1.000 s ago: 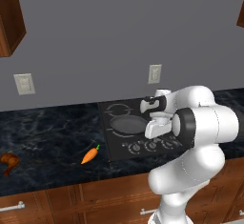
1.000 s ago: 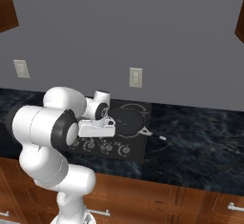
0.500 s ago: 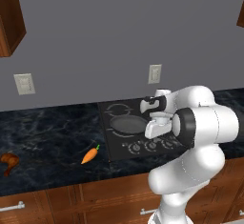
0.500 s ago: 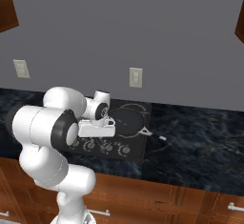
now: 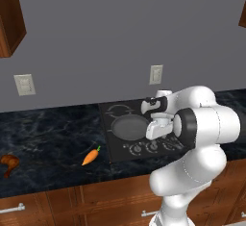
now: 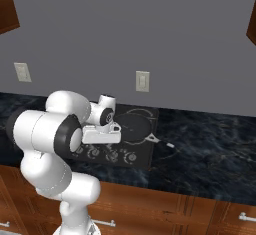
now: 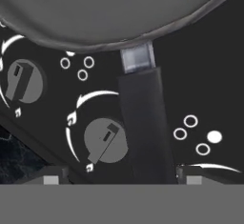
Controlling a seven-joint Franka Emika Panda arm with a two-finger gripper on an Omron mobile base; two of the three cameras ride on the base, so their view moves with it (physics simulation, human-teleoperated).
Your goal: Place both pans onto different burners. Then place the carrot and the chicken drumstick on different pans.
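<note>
1. hand view: you look straight down the pan handle [image 7: 142, 123], which runs between the two finger tips [image 7: 56, 176] with a gap on each side, so the hand [image 7: 121, 176] stands apart and clamps nothing.
2. the pan [image 5: 129, 126] sits flat on the front left burner of the black cooktop [image 5: 115, 150]; judging from that, the first pan is placed and the handle is simply let go where it came to rest, over the knob row.
3. in the right base view the hand [image 6: 116, 128] hovers low over the cooktop [image 6: 142, 161], just beside the pan [image 6: 134, 125], while a second thin handle [image 6: 161, 141] sticks out over the cooktop's right edge. it belongs to the second pan.
4. the carrot [image 5: 90, 156] lies on the worktop [image 5: 43, 138] just left of the cooktop, green top toward the stove, not yet moved.
5. the chicken drumstick [image 5: 8, 162] lies far left on the worktop, well apart from the carrot.
6. count for yourself: two pans seen, four burners marked, four knobs [image 5: 136, 149], one carrot, one drumstick, two wall outlets [image 5: 24, 84].
</note>
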